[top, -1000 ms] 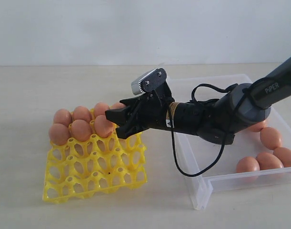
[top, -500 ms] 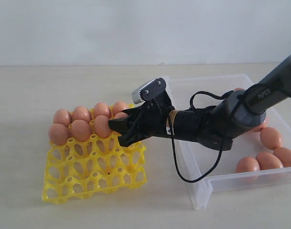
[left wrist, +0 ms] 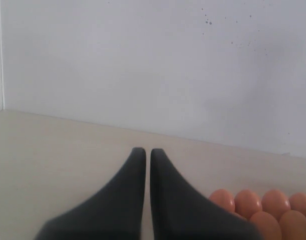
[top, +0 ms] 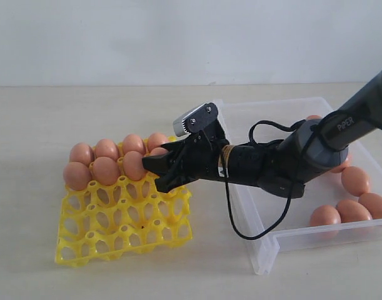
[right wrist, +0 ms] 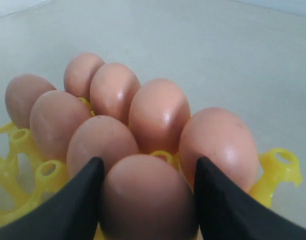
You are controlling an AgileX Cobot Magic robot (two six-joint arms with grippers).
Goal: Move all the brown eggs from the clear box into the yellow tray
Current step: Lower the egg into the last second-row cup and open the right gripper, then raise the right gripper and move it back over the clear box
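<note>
1. A bright yellow openwork plastic egg tray [top: 115, 232] sits on the pale beige counter [top: 40, 112]. A shallow clear plastic box [top: 266, 249] stands just beside it on the right.
2. The right arm stretches out from over the box and lies low, so the right pincer [top: 154, 170] is at the tray's right edge.
3. That pincer is clamped on a smooth orange-brown oval egg, pressing the shell from both sides.
4. The pinched egg [right wrist: 145, 197] is at the right end of the tray's second row, close against its neighbours. From here I cannot tell whether it sits in its cup or hangs just above it.
5. Seven more brown eggs [top: 106, 170] stand upright in the tray's two far rows, four along the back and three in the next row.
6. Four eggs lie together near the box's front right corner. Parts of a couple more peek out from behind the arm.
7. The left pincer [left wrist: 144, 152] is over bare counter. It is pressed almost together with only a thin slit showing, and it grips nothing. The tray's eggs are near it.
</note>
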